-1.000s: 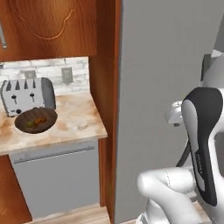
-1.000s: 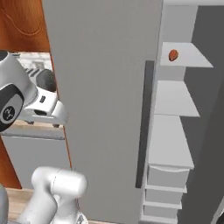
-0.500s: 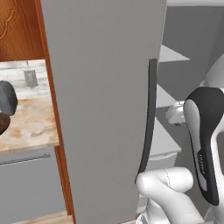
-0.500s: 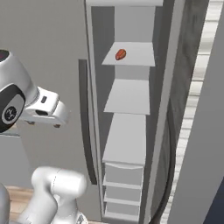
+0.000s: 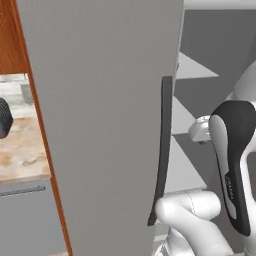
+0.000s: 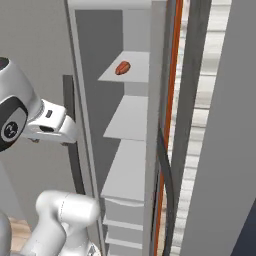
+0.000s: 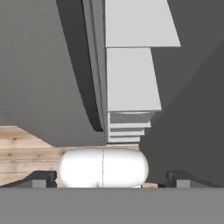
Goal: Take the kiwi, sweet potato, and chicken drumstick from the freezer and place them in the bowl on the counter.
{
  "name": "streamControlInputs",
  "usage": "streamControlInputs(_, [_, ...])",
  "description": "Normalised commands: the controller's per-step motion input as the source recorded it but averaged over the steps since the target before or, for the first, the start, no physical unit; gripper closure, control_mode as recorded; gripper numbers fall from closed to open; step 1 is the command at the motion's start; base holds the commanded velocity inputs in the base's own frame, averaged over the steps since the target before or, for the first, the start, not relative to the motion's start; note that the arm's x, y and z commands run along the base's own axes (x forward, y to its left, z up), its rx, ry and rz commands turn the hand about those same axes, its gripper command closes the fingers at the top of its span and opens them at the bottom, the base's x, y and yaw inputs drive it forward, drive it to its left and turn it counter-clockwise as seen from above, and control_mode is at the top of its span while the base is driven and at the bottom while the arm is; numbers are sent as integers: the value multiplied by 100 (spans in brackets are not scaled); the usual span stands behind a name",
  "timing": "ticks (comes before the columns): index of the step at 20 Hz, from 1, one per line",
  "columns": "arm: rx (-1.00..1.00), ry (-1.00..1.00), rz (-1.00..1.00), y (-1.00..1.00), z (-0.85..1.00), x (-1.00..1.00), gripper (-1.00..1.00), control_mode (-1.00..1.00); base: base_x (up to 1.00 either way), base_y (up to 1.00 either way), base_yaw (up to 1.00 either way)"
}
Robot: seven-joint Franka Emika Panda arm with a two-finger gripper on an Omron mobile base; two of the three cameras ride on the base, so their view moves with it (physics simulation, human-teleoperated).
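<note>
The freezer's flat grey door (image 5: 100, 125) fills the left base view, its long dark handle (image 5: 162, 150) running down the door's right edge. In the right base view the freezer stands open beside the handle (image 6: 70, 115), showing pale grey shelves (image 6: 130, 117). A small reddish-orange food item (image 6: 122, 67) lies on the upper shelf; I cannot tell which food it is. The kiwi is hidden. My gripper (image 7: 111, 180) is open, its fingertips (image 7: 41, 179) wide apart, looking down along the shelf stack (image 7: 131, 78) with nothing between them.
A strip of the beige marbled counter (image 5: 22, 150) shows left of the door, over a grey appliance front (image 5: 25, 215). A dark rounded object (image 5: 3, 117) is cut off by the left edge. Wooden floor (image 7: 26, 148) lies below the hand.
The whole picture has slid left in both base views, so the camera moved right with the base. The counter has nearly left view, and the open shelves now face the cameras.
</note>
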Motion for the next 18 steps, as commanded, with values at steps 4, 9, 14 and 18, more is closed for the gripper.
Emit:
streamControlInputs(4, [0,0,0,0,0,0,-100,100,39,-54,7])
streamControlInputs(9, [0,0,0,0,0,0,-100,100,35,-28,1])
streamControlInputs(14, [0,0,0,0,0,0,-100,100,44,-4,0])
streamControlInputs(18, [0,0,0,0,0,0,-100,100,54,-18,-2])
